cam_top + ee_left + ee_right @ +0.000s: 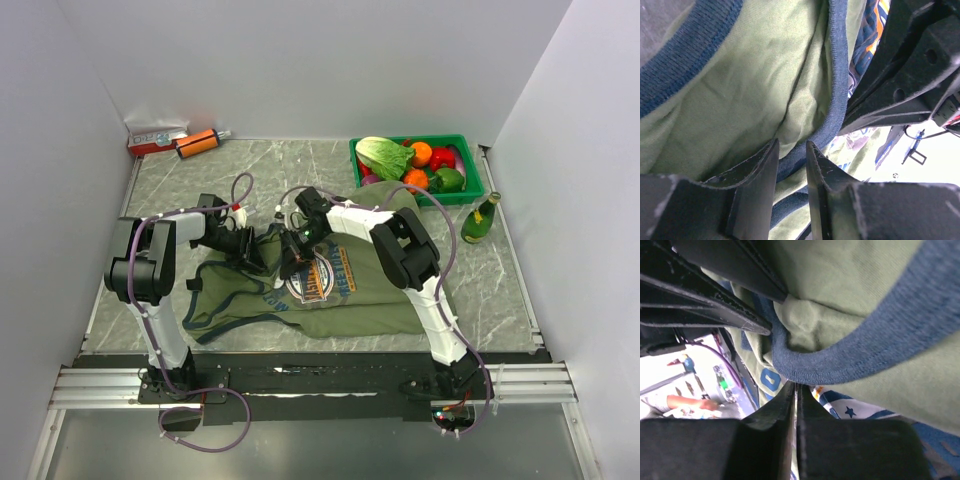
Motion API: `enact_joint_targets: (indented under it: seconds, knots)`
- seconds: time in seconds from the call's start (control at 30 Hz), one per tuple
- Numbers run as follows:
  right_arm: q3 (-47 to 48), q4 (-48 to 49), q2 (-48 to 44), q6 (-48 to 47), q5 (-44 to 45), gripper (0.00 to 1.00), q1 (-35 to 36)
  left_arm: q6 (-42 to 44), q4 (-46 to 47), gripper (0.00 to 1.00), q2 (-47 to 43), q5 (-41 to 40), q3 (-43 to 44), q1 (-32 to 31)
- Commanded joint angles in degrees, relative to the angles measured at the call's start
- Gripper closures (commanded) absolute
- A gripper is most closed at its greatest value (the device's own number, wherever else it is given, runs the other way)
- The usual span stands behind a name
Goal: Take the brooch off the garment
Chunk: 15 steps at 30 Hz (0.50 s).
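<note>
The garment is an olive T-shirt with navy trim, spread on the marble table, its round chest print facing up. My left gripper is at the collar; in the left wrist view its jaws are partly open over a fold of green cloth and navy collar trim. My right gripper is right beside it, over the print. In the right wrist view its jaws are shut, tips touching the navy collar edge. The brooch is hidden in every view.
A green basket of vegetables stands at the back right, with a green bottle standing beside it. An orange tube and a red-white box lie at the back left. White walls close in the table.
</note>
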Motion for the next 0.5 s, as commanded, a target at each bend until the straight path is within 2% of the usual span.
enact_joint_targets:
  seconds: [0.0, 0.3, 0.43, 0.47]
  knots:
    - [3.6, -1.5, -2.3, -4.5, 1.8, 1.00, -0.5, 2.1, 0.0, 0.64, -3.5, 1.0, 1.4, 0.5]
    - [2.8, -13.0, -11.7, -19.7, 14.3, 1.00, -1.8, -0.2, 7.9, 0.59, -10.3, 8.3, 4.8, 2.4]
    - [2.9, -14.4, -14.4, -21.2, 24.8, 1.00, -1.8, -7.9, 15.8, 0.59, -9.3, 9.7, 6.5, 2.4]
    - [2.8, -14.2, -15.3, -21.0, 25.5, 1.00, -1.9, -9.5, 20.5, 0.59, -8.8, 10.2, 6.2, 2.4]
